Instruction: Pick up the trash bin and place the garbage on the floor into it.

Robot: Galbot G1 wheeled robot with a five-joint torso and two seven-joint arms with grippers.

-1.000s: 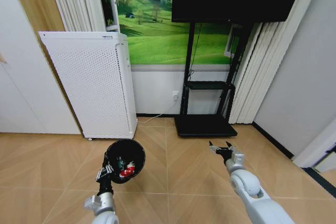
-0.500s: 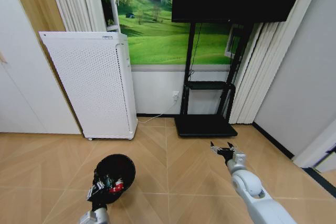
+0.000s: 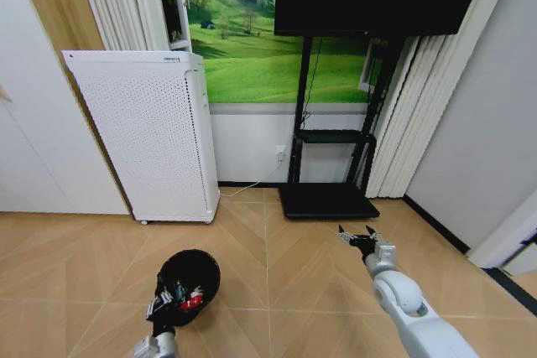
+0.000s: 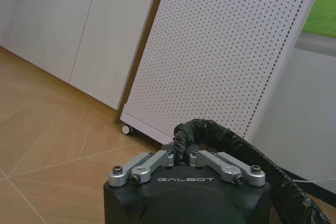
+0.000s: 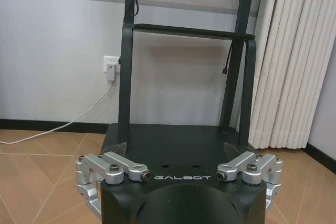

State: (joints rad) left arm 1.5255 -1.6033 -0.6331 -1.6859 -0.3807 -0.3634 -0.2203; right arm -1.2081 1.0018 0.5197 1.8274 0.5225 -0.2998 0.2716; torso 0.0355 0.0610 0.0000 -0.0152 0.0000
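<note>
Low on my left, the left gripper is pinched closed on the rim of the trash bin, and I am holding the bin above the wood floor with its mouth tipped toward the head camera. From the left wrist view I see both fingers drawn together on the black, bag-lined rim, with the bin's edge curving away past the gripper body. Inside the bin I can make out the garbage: a red-and-white piece and something small with green on it, lying against the lower wall; I cannot tell each item apart.

Behind the bin stands the white perforated appliance against the wall, well apart from it.

On my right, the right gripper hangs over the floor with its fingers spread wide and nothing between them. The right wrist view shows both fingers splayed to either side, pointing toward the black TV stand, which sits near the wall with a white cable trailing to a wall socket.
</note>
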